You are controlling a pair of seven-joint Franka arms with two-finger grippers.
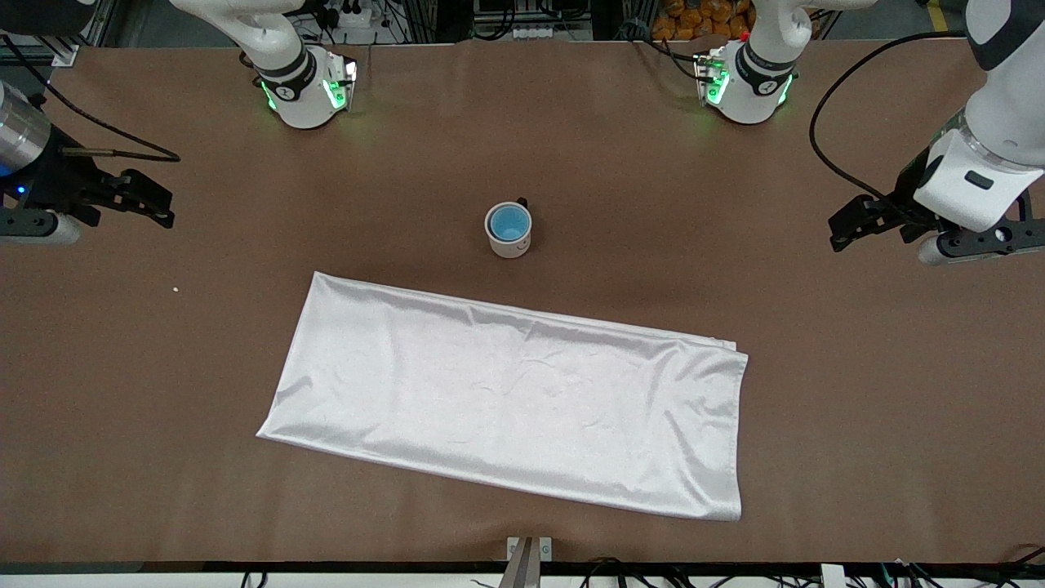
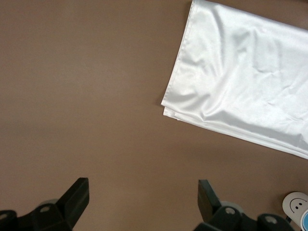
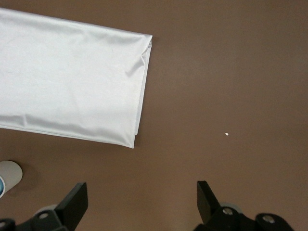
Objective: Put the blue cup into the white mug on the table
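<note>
The light-blue cup [image 1: 507,220] sits upright inside the white mug [image 1: 511,243], which stands on the brown table [image 1: 857,392] near its middle, farther from the front camera than the white cloth. The mug's small black handle points toward the robots' bases. My left gripper [image 1: 836,231] is open and empty, over bare table at the left arm's end. My right gripper [image 1: 166,211] is open and empty, over bare table at the right arm's end. The mug shows at the edge of the left wrist view [image 2: 295,202] and of the right wrist view [image 3: 10,173]. Both own grippers [image 2: 143,186] [image 3: 142,188] show bare table between their fingers.
A folded white satin cloth [image 1: 514,400] lies flat, nearer to the front camera than the mug; it also shows in the left wrist view [image 2: 245,72] and the right wrist view [image 3: 67,82]. A tiny white speck [image 1: 175,288] lies on the table toward the right arm's end.
</note>
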